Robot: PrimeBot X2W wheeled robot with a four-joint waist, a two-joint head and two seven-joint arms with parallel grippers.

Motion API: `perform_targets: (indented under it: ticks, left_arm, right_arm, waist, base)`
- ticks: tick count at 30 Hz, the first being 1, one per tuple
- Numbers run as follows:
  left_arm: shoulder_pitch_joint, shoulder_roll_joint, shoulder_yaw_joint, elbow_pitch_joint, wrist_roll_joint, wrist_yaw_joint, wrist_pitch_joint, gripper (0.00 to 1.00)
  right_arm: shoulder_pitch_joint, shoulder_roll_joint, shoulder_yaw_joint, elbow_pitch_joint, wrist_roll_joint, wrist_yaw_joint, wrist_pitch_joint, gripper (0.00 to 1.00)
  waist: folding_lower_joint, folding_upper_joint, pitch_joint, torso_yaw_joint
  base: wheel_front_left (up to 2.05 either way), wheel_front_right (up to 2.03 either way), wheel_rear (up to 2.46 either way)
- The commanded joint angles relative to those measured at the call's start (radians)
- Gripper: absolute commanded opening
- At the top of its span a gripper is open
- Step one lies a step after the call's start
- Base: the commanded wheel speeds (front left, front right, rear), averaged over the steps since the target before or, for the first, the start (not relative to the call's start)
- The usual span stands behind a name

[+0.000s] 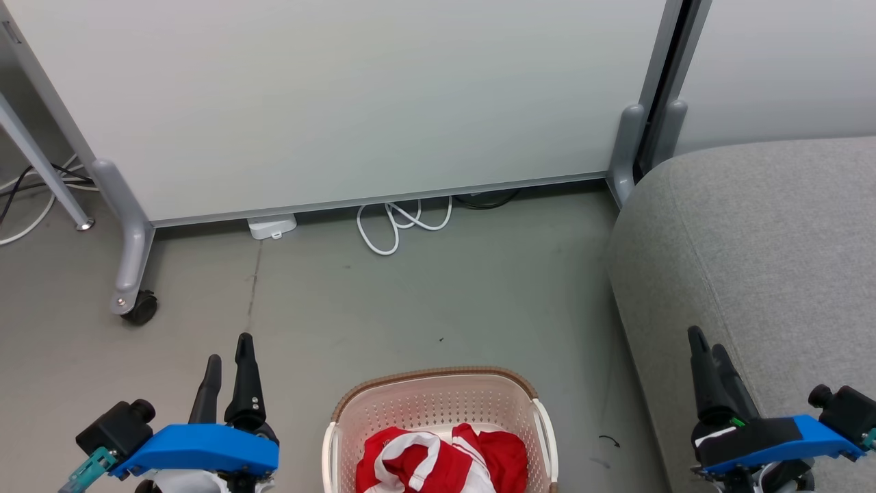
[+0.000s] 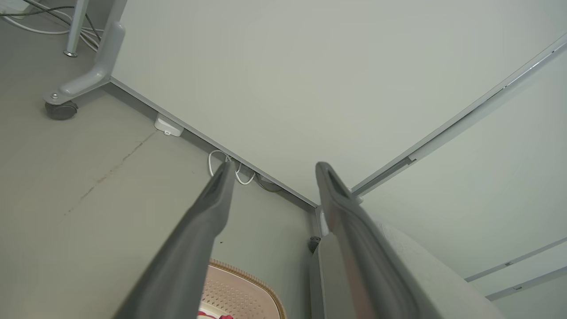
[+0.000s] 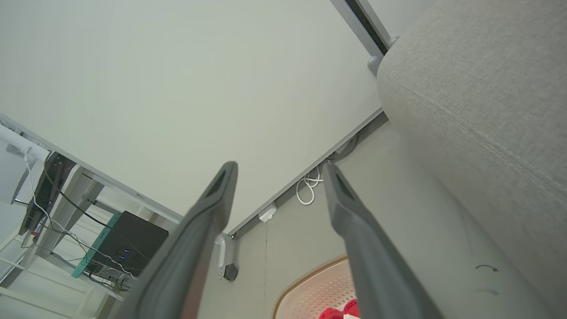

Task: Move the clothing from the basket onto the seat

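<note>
The two soft red garments with white stripes (image 1: 438, 459) lie bunched together inside the small cream-white perforated plastic basket with a brown woven-look rim (image 1: 431, 374). It stands on the grey floor, between the arms and just beside the large grey fabric sofa with rounded edges (image 1: 773, 239). The left fingers (image 1: 244, 373) hang over bare floor to the basket's left. The right fingers (image 1: 705, 383) hang in front of the sofa's near edge. Both pairs are spread wide and hold nothing.

The likeliest trouble is the tangle. A pinch on one fold may drag the second garment up with it, and that one could slip over the rim onto the floor. A shallow pinch on loose cloth may let go halfway across.

The basket looks light. A fingertip caught in a hole or under a white side handle could tip it or lift it.

It also sits at the bottom edge of the head view, partly cut off, so a reach there is hard to watch.

The sofa's edge curves, and cloth released too near it may slide off.
</note>
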Motion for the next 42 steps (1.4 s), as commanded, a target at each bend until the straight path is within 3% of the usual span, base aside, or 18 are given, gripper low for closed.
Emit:
perform_targets:
  ticks: [1, 24, 42]
  left_arm:
    - [-0.019, 0.009, -0.005, -0.016, 0.035, 0.005, -0.010, 1.00]
    - [-0.030, 0.033, -0.064, -0.011, 0.328, 0.033, -0.078, 1.00]
    - [-0.029, 0.030, -0.076, 0.015, 0.455, 0.037, -0.118, 1.00]
  right_arm:
    - [-0.018, -0.007, 0.003, -0.013, -0.037, 0.002, -0.009, 1.00]
    - [-0.028, -0.008, 0.037, -0.026, -0.337, 0.003, -0.060, 1.00]
    - [-0.034, -0.009, 0.049, -0.013, -0.507, 0.003, -0.092, 1.00]
  waist:
    - [0.0000, 0.0000, 0.001, 0.000]
    - [0.0000, 0.0000, 0.019, 0.005]
    - [0.0000, 0.0000, 0.018, 0.003]
  base:
    - [0.00, 0.00, 0.00]
    - [0.00, 0.00, 0.00]
    - [0.00, 0.00, 0.00]
